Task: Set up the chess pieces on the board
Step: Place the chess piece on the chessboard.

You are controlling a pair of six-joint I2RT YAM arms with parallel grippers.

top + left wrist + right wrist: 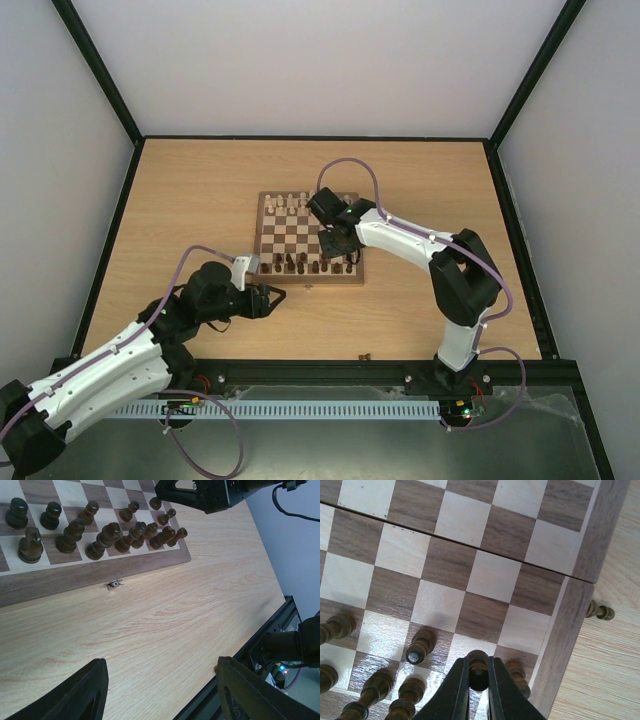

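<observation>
The right claw [479, 676] is pinched shut on the rounded head of one dark piece [478, 661] over the near right corner of the board [559, 640]. The other dark pieces [107, 535] stand upright in the near rows around it. These tiny turned wooden pieces are probably very light, stiff and smooth, so a round head could twist or slip. The neck under the head looks the surest hold. The held piece's long axis runs roughly along the fingers, base towards the board, though the base is hidden. A stray piece [600, 611] stands upright on the counter [175, 630] just beside the board. The left claw [162, 690] hangs open over the counter, holding nothing.
</observation>
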